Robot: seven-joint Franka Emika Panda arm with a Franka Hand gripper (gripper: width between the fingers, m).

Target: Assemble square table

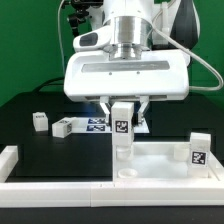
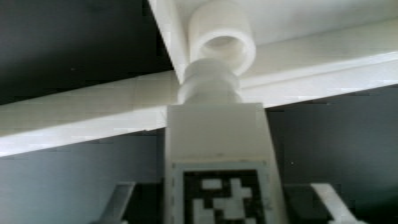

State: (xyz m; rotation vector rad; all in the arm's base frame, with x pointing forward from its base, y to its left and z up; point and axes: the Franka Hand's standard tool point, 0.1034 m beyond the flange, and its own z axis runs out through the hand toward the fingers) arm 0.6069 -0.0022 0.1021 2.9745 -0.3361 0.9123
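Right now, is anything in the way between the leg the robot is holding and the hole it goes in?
No, nothing visible. The gripper holds the leg upright over the table top, its tip close to the round hole, with nothing between them. The other legs are off to the sides.

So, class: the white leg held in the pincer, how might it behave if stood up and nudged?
The leg looks like rigid moulded plastic, so probably stiff and light. It is tall and narrow, so likely to tip if nudged. Its flat faces probably give the pincer a steady hold.
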